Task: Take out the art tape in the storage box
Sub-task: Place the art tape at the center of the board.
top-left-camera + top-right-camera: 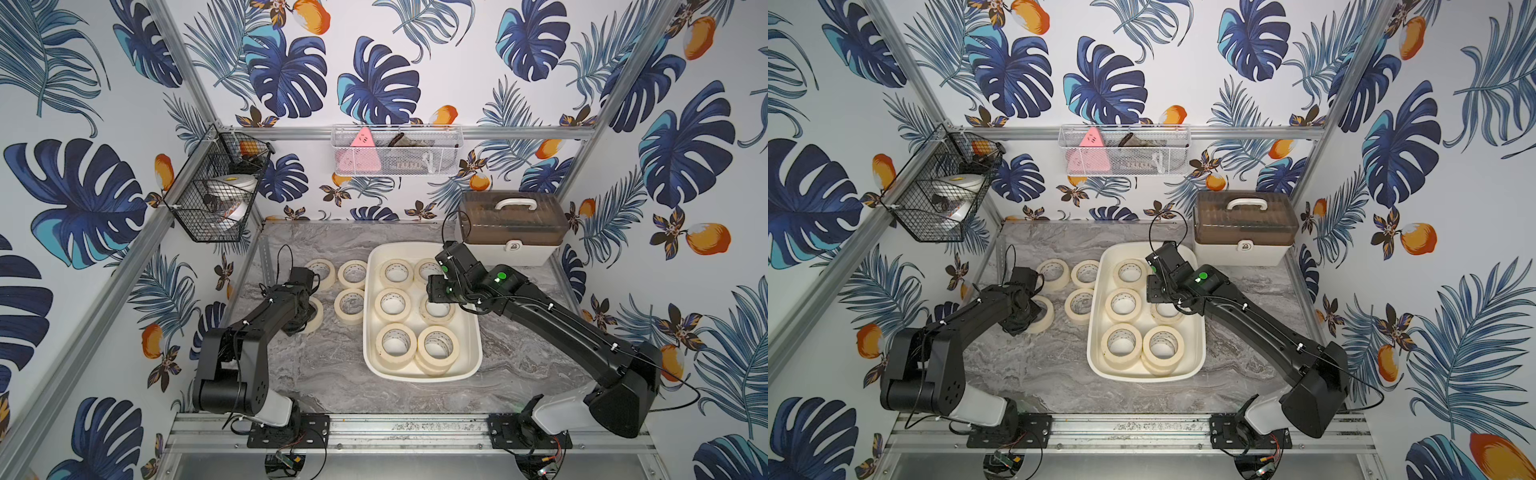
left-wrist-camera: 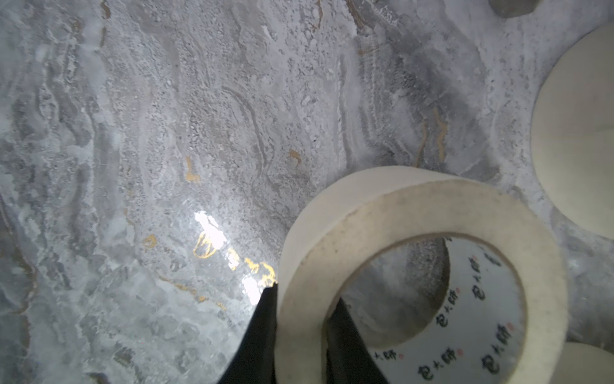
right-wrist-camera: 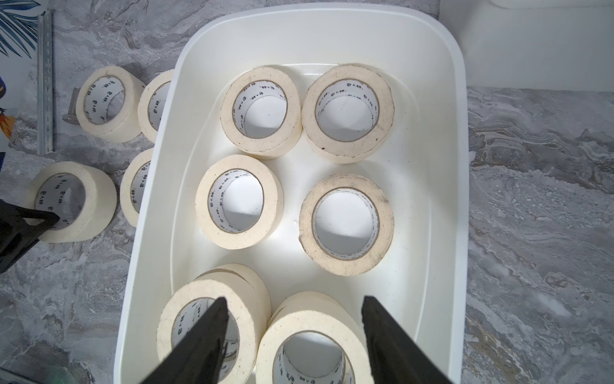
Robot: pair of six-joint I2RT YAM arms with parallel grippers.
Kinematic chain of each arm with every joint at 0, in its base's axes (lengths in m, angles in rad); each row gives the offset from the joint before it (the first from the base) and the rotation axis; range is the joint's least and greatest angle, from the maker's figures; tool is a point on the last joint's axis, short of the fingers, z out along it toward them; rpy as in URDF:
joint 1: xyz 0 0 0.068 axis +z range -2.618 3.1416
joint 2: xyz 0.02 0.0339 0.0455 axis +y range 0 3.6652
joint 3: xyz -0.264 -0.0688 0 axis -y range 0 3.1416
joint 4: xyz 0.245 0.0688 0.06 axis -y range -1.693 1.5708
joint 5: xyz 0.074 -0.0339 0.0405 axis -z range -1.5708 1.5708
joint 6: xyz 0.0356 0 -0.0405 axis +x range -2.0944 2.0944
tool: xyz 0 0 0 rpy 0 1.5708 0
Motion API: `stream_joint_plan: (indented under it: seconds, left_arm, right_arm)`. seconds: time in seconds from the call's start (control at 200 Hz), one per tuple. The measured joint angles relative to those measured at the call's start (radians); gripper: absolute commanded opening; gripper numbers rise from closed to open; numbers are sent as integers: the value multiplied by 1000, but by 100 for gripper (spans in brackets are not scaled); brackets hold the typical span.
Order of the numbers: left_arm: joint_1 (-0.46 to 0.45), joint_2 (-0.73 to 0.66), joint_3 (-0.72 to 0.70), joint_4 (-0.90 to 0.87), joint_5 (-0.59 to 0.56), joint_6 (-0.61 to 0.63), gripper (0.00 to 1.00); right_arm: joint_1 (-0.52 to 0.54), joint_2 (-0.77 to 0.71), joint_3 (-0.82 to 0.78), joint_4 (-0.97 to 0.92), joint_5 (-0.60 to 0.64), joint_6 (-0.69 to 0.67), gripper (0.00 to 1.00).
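Presently, a cream art tape ring (image 2: 448, 209) is pinched by the left gripper (image 2: 302, 299), the right gripper (image 3: 294, 299) open over the glossy storage box (image 3: 445, 149).

Art tape (image 1: 394, 303) in storage box (image 1: 367, 332); four rolls (image 1: 352, 306) left of box.

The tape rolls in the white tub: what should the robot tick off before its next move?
1. Left gripper shut on its tape roll, one finger inside the core: ok.
2. That roll set down on the marble table: cannot tell.
3. Right gripper open above the storage box: ok.
4. Storage box emptied: not ok, tape rolls lie inside, some stacked two high.
5. Grippers apart: ok, left beside the box, right over it.
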Motion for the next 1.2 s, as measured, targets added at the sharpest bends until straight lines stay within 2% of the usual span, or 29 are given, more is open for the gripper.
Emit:
stream_joint_plan:
  seconds: [0.51,0.881,0.921,0.996,1.086,1.131,1.201]
  left_arm:
    - [0,70,1,111,94,8,1]
    - [0,115,20,194,130,34,23]
    - [0,117,21,200,134,35,28]
    - [0,119,22,205,139,37,44]
    - [-3,128,20,208,189,40,59]
    - [-3,119,21,199,210,41,64]
    - [-2,108,30,170,217,49,67]
  right_arm:
    - [-13,-13,-16,0,-3,0,67]
    - [-17,-29,-24,0,-43,-2,67]
    - [-18,-32,-26,0,-54,-5,67]
    - [-19,-37,-27,0,-76,-8,68]
    - [-21,-42,-30,0,-101,-14,68]
    - [-22,-44,-31,0,-109,-17,68]
    - [-25,-46,-33,1,-136,-27,68]
